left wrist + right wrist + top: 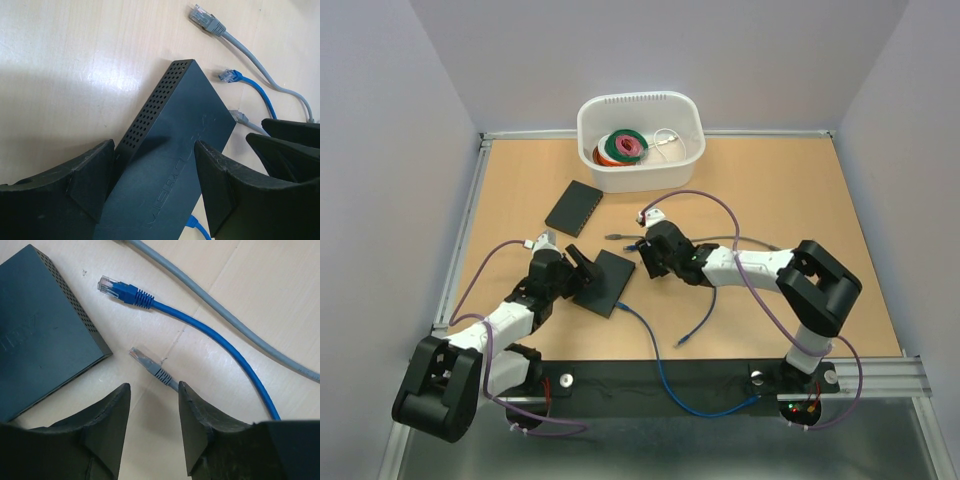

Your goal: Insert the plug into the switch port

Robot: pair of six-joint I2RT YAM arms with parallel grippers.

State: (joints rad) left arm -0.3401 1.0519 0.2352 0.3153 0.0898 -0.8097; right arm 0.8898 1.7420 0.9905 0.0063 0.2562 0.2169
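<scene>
We found the right gripper (154, 386) open and empty, its fingers parted just behind the gray plug (142, 359). The plug lay flat on the table (280, 280) directly ahead of the gap, with the switch (40, 330) off to that gripper's left. The left gripper (154, 150) stood wide around the switch, which filled the space between its fingers; we could not tell whether they pressed it.

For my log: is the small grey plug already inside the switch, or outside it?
Outside: the grey plug lies on the table, apart from the switch.
</scene>
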